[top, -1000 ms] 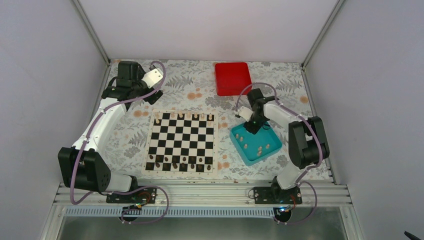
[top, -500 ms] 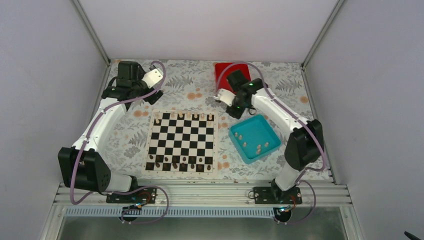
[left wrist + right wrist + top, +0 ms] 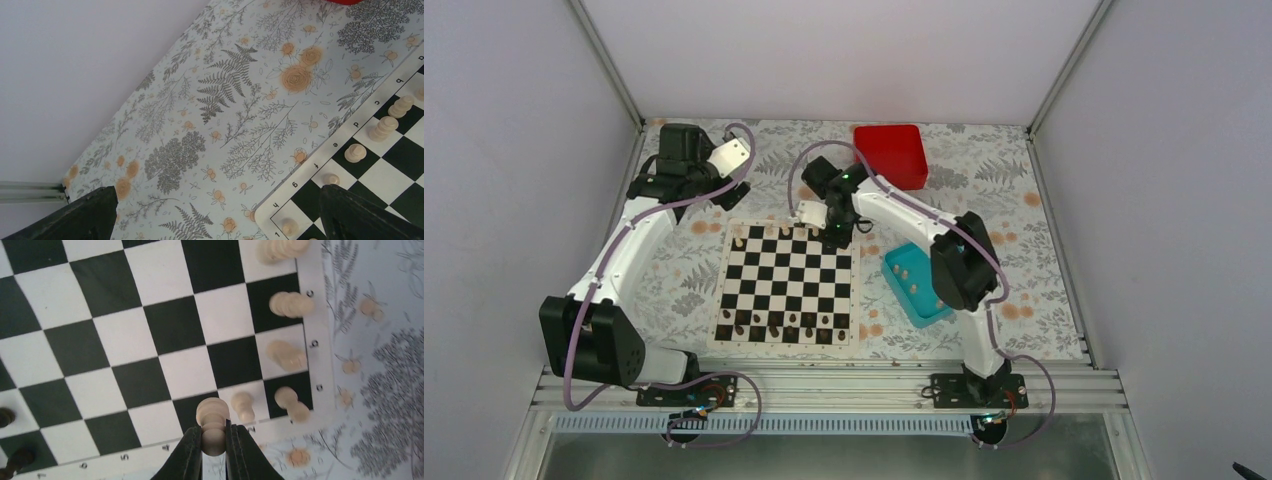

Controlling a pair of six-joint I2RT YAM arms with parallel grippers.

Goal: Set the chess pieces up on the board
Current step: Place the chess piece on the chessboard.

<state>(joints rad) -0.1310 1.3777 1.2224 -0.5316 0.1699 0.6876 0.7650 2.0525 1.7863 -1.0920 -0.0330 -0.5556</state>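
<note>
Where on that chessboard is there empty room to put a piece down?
The middle rows of the board are bare, between the pale pieces along the far edge and the dark pieces along the near edge. Both edges are crowded; the right gripper holds a piece near the far right corner.

Top view: the board's (image 3: 789, 285) middle ranks are bare, an open lane across the centre of frame. The upper edge row is crowded with pale pieces (image 3: 786, 232). The lower rows hold dark pieces (image 3: 774, 322).

The right arm (image 3: 904, 208) lies diagonally from the lower right, covering much of the teal tray (image 3: 900, 293). The right gripper (image 3: 834, 238) is at the board's upper right corner. Red box (image 3: 890, 155) at top centre, apart from the board.

The left arm (image 3: 624, 250) runs up the left side, off the board. The left gripper (image 3: 216, 192) is spread wide over bare floral table (image 3: 225, 110).

Right wrist view: the clamped pale piece (image 3: 213, 426) has a standing piece (image 3: 242, 405) just right of it and more up the right edge. Squares to the left are free.
</note>
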